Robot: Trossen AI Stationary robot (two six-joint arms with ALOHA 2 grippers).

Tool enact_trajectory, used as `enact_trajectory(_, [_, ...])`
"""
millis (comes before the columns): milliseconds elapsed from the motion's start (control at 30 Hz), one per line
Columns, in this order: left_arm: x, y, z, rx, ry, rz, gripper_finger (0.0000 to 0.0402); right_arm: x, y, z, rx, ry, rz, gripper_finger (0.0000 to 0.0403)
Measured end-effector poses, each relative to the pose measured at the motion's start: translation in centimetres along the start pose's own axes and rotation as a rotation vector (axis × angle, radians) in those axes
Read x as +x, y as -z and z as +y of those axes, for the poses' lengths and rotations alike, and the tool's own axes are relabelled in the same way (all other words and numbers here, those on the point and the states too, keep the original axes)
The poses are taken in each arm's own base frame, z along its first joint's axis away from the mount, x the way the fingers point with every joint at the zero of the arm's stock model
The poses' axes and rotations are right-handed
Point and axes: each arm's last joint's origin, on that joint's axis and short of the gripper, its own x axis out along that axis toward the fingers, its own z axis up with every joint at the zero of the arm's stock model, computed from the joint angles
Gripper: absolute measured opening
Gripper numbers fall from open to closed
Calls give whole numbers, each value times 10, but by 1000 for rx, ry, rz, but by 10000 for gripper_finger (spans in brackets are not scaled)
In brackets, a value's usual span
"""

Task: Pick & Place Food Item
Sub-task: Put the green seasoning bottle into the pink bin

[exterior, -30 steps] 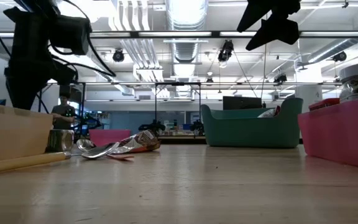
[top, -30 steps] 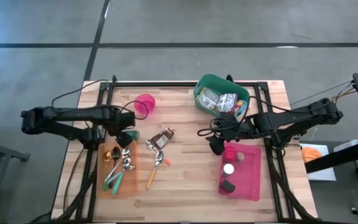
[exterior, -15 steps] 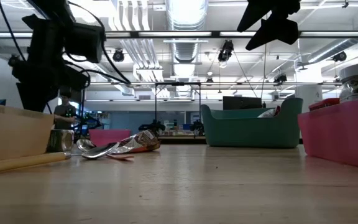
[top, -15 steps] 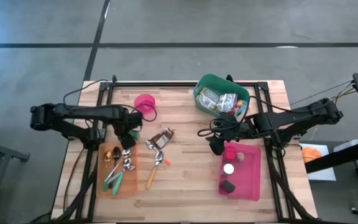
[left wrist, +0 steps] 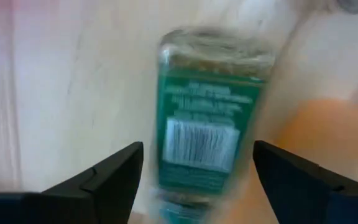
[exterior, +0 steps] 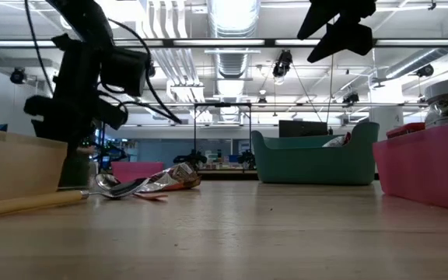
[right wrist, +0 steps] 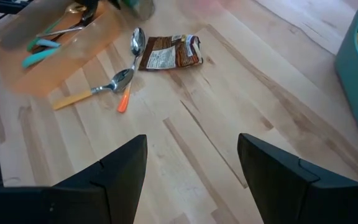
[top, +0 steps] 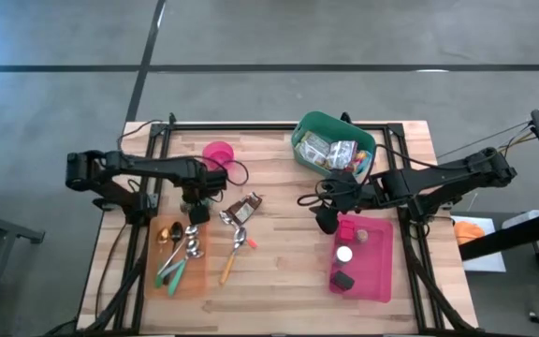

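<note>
Mid-task, as far as I can judge. The pink tray (top: 374,281) already holds several small items, and the green basket (top: 309,129) is still full of packets. The brown snack packet (top: 242,208) lies loose on the table (top: 279,271), so more picking is left.

My left gripper (top: 197,204) is over the table just at the orange utensil tray's (top: 193,285) far corner, near the pink cup (top: 218,155). In my left wrist view a green-labelled bottle (left wrist: 207,118) sits right between my fingers (left wrist: 110,177), lying along the gap. The fingers are apart, clear space on both sides of the bottle, not touching it. Not gripped. Whether it rests flat on the table or tilts I can't tell.

My right gripper (top: 327,221) hangs at the pink tray's far left corner. Its fingers (right wrist: 120,171) are spread with nothing between them, only bare table. The spoons (right wrist: 129,62) and snack packet are well beyond.
</note>
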Motion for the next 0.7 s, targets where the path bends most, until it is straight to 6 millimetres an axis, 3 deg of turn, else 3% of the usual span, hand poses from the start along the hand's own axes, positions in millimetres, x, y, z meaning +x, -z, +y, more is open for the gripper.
enact_trajectory(467, [7,-2,-2,2,-11,40,308,0,-1,1,-19,-9,-10,249])
enact_trajectory(567, [9,-3,-2,4,-12,56,281,0,-1,1,-18,-10,-11,249])
enact_trajectory(700, [16,-6,-2,2,-20,99,209,0,-2,2,-15,-15,-16,249])
